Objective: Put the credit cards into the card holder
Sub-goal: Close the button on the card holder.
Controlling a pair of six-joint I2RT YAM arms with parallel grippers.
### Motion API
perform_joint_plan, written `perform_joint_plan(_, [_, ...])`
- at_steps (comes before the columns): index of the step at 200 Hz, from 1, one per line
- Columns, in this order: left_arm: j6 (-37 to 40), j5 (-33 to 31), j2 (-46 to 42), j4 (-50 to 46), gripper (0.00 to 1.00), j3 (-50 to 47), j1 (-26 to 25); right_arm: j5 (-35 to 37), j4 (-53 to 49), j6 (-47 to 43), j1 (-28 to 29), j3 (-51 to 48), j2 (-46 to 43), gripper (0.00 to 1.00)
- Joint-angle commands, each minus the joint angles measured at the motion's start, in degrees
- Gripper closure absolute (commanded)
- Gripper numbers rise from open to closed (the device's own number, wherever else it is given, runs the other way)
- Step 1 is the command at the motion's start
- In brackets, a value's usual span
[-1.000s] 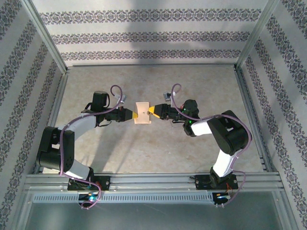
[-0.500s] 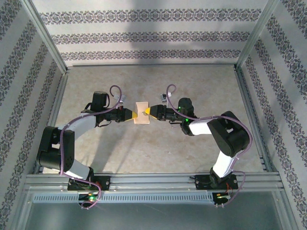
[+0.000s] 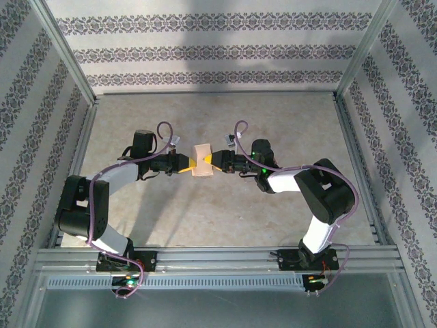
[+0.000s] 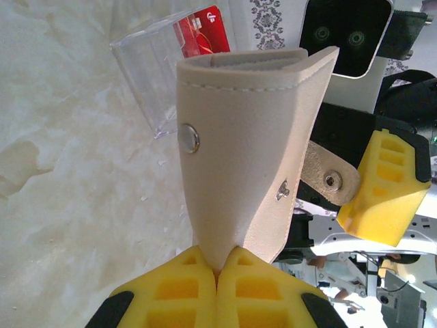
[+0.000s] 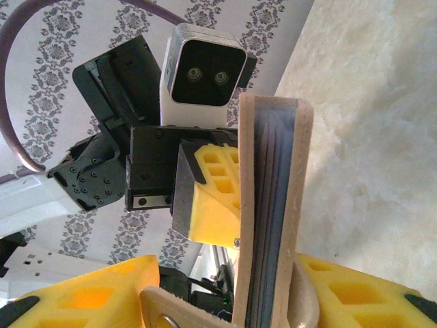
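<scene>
**We see the wallet [image 3: 203, 160] held up off the table [image 3: 205, 225] between our two pincers, mid-table.**
Our left pincer [image 4: 220, 263] is fully closed, pinching the bottom corner of the tan wallet, which rises upright from its yellow fingers with the snap stud facing the camera. Our right pincer [image 5: 225, 294] stands about half open astride the opposite edge. One finger [image 5: 89, 287] is clear of the leather, with the closing tab [image 4: 331, 179] hanging loose beside it. The other finger lies close against the wallet's outer wall, though we cannot tell whether it presses. Behind the leather, a red card [image 4: 203, 34] sits in a clear plastic sleeve of the wallet, up off the table with it.
</scene>
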Motion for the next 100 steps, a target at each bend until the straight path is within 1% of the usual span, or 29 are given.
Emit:
perform_joint_plan(1, [4.4,-2.5,-1.2,-0.4,1.00,-0.5,-0.4,-4.4,4.3,0.8,1.8,2.9,-1.7,0.51])
perform_joint_plan(14, [7.1,-3.7,-2.0,-3.2,1.00,0.0,-0.6,-3.9,0.9,-0.3,1.9,3.5,-1.6,0.52])
perform_joint_plan(21, [8.0,-4.5,-2.2,-4.7,1.00,0.4,-0.7,-3.7,-1.1,-1.1,2.0,3.8,-1.6,0.50])
perform_joint_plan(25, [8.5,-5.0,-2.3,-5.3,1.00,0.6,-0.7,-3.6,-1.8,-1.4,2.1,3.8,-1.6,0.47])
perform_joint_plan(37, [8.9,-5.3,-2.4,-6.0,1.00,1.1,-0.7,-3.2,-2.5,-1.8,2.1,3.4,-1.8,0.41])
perform_joint_plan(52, [8.8,-4.6,-2.5,-5.4,1.00,1.1,-0.7,-2.5,-1.7,-1.3,1.6,2.4,-2.3,0.40])
perform_joint_plan(59, [8.2,-4.1,-2.7,-4.5,1.00,0.9,-0.7,-2.0,-2.0,-1.3,1.4,2.0,-2.7,0.43])
perform_joint_plan(70, [7.4,-3.5,-3.1,-2.9,0.91,0.6,-0.7,-1.6,-3.7,-2.0,1.3,2.0,-3.2,0.51])
perform_joint_plan(82, [5.6,-2.4,-3.4,-0.2,0.91,0.0,-0.7,-1.1,-7.0,-3.7,1.6,2.4,-3.8,0.61])
perform_joint_plan(100, [0.4,0.3,-3.4,7.4,0.89,-1.6,-0.7,0.0,-12.3,-7.0,1.9,2.9,-4.8,0.72])
